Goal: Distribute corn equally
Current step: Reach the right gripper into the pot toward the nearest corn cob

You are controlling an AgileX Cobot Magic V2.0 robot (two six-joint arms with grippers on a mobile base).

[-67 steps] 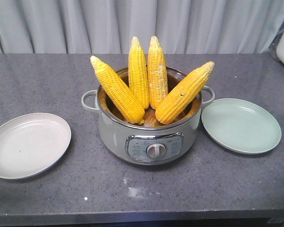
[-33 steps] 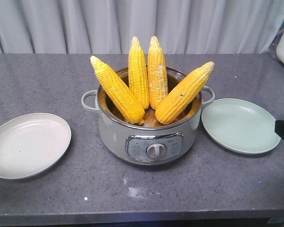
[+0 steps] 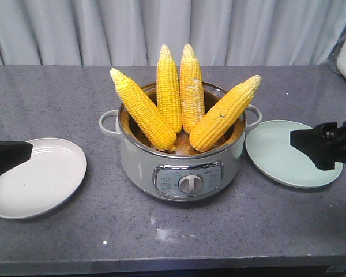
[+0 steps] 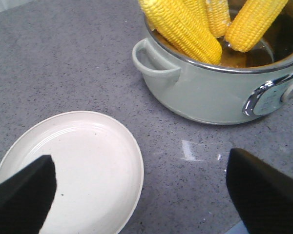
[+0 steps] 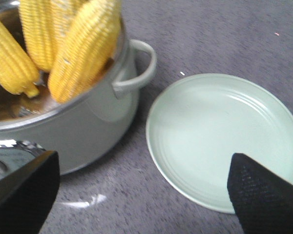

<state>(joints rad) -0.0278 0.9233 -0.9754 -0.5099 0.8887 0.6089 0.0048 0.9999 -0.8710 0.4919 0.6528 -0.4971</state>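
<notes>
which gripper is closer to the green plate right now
Right. The right gripper hangs open above the green plate, over its right side. The left gripper is on the other side of the pot, at the white plate.

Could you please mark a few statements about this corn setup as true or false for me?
1. Four corn cobs stand upright or leaning in the pot. True.
2. One cob lies on the white plate. False: that plate holds nothing; every cob is in the pot.
3. The left gripper and the right gripper are both open and hold nothing. True.
4. The green plate lies on the left arm's side of the pot. False: it lies on the right arm's side; the white plate is on the left arm's side.
</notes>
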